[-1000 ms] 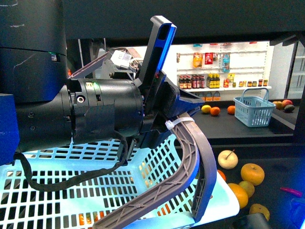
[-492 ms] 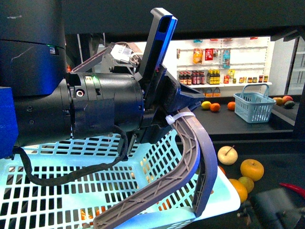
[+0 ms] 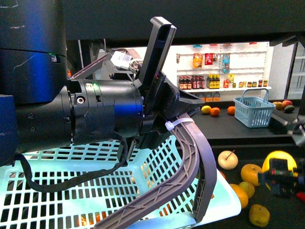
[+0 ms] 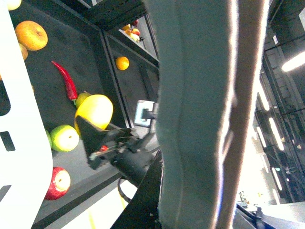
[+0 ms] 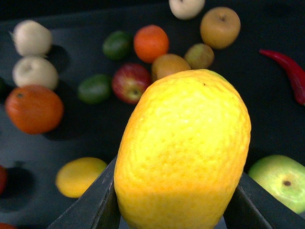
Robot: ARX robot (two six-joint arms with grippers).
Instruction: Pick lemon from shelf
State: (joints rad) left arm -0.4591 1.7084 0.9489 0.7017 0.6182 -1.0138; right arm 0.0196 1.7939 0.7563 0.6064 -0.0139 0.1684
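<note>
The lemon (image 5: 183, 152), bright yellow and oval, fills the right wrist view, and my right gripper (image 5: 176, 202) is shut on it with a dark finger (image 5: 93, 207) on either side. In the front view the lemon (image 3: 279, 161) hangs at the far right, lifted above the black shelf deck (image 3: 281, 214). The left wrist view shows the lemon (image 4: 95, 110) held clear of the fruit below. My left gripper (image 3: 167, 109) is shut on the grey basket handle (image 3: 190, 157) of the pale cyan basket (image 3: 95, 200).
On the deck lie a pale round fruit (image 3: 228, 160), oranges (image 3: 251, 174), a red chili (image 5: 290, 71), a green apple (image 5: 281, 181), a red apple (image 5: 131, 82) and another yellow fruit (image 5: 78, 176). A small blue basket (image 3: 252, 112) stands on the far deck.
My right gripper has come up into the front view at the right with the lemon in it, off the deck. The left arm and basket have hardly moved.
</note>
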